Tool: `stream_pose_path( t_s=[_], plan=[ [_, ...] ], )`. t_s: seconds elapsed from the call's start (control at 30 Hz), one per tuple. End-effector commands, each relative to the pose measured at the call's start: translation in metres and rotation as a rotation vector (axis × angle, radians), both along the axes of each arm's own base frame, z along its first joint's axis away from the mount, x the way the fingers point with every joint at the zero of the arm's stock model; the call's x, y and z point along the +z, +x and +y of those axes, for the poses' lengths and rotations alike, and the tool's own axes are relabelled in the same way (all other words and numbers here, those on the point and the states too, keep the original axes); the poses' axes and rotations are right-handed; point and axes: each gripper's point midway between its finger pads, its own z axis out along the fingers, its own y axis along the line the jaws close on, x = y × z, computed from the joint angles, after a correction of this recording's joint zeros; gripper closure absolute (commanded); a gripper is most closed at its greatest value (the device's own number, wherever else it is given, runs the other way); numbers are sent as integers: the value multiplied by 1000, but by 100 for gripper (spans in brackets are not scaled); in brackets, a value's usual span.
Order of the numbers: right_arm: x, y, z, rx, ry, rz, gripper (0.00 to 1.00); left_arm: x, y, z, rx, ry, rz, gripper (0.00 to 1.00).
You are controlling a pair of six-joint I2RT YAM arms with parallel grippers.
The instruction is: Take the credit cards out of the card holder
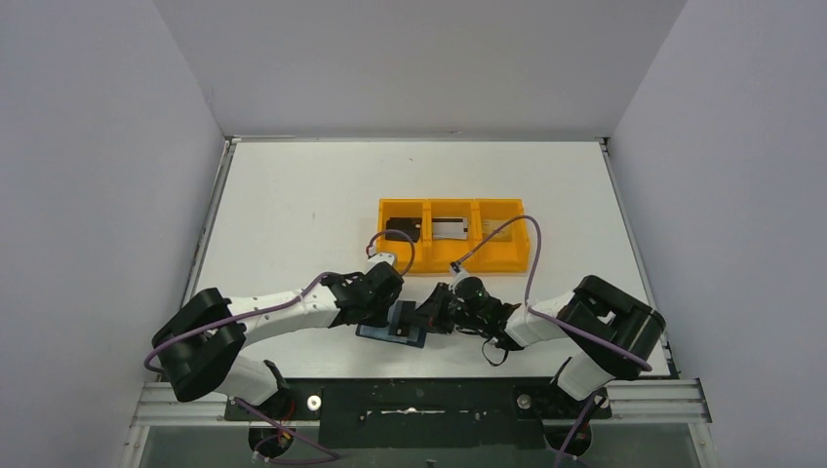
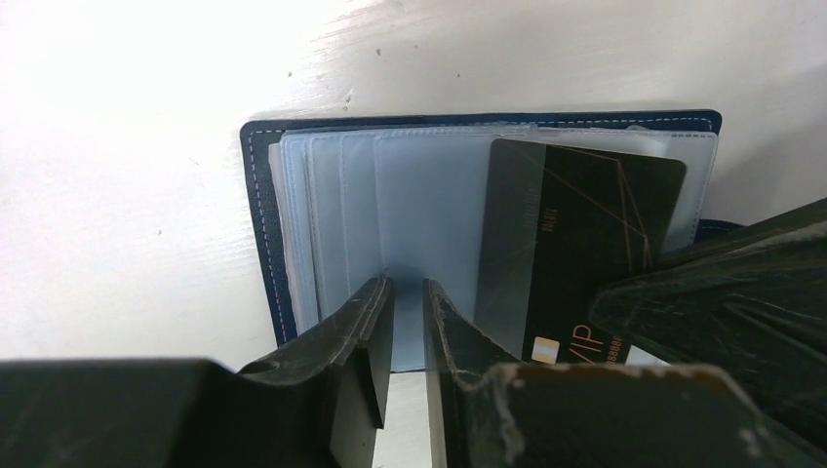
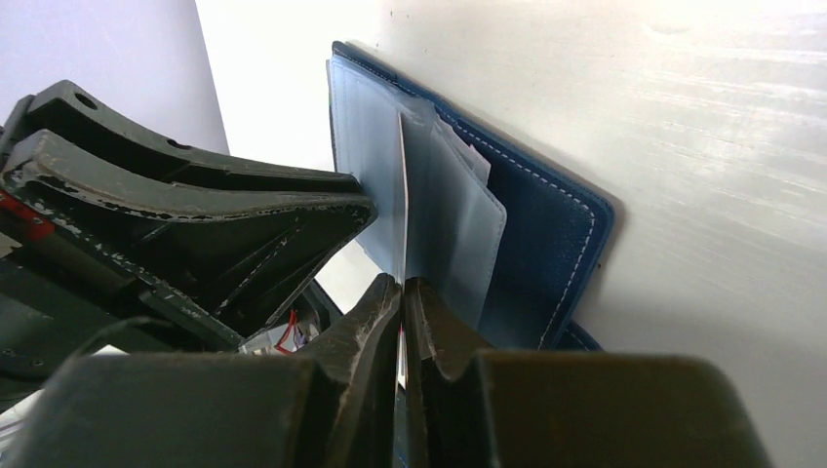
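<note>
Two grippers, close together. The right gripper [image 3: 402,285] has its jaws pinched tight on a thin sheet seen edge-on, judged to be the black card [image 2: 575,234]. The left gripper [image 2: 408,292] has narrow jaws astride a clear sleeve [image 2: 429,214]; clamped or not, cannot tell. The card's long axis runs across the right gripper's reach, one long edge in the card holder [image 2: 255,195], which lies open on the table [image 1: 293,214] near both arms. Legible: "VIP"; other print too small.

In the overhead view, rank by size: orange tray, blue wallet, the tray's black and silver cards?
Orange tray; blue wallet, partly hidden; black card and silver card look alike.
</note>
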Motion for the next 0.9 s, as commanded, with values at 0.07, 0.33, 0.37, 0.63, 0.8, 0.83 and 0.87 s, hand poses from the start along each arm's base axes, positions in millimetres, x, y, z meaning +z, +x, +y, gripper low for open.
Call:
stream_pose_path(
  t_s=[0.07,0.33,0.37,0.63,0.8,0.83,0.87],
  plan=[
    [9,6,-7,-30,-25,-51,92,-12,-14,13,16,41,47,83],
    [12,9,-3,-36,-18,-48,79,-8,-12,8,14,20,38,84],
    [12,10,-3,-39,-17,-50,79,-8,-12,9,15,20,40,84],
    [16,10,-6,-46,-17,-62,100,-5,-13,8,20,7,38,84],
    [14,12,-20,-83,-98,-72,100,8,-6,11,57,-8,-3,83],
    [16,12,-23,-87,-104,-79,100,12,-4,12,66,-14,-8,83],
    [19,12,-25,-92,-110,-87,100,16,-3,11,72,-27,-14,82]
  ],
)
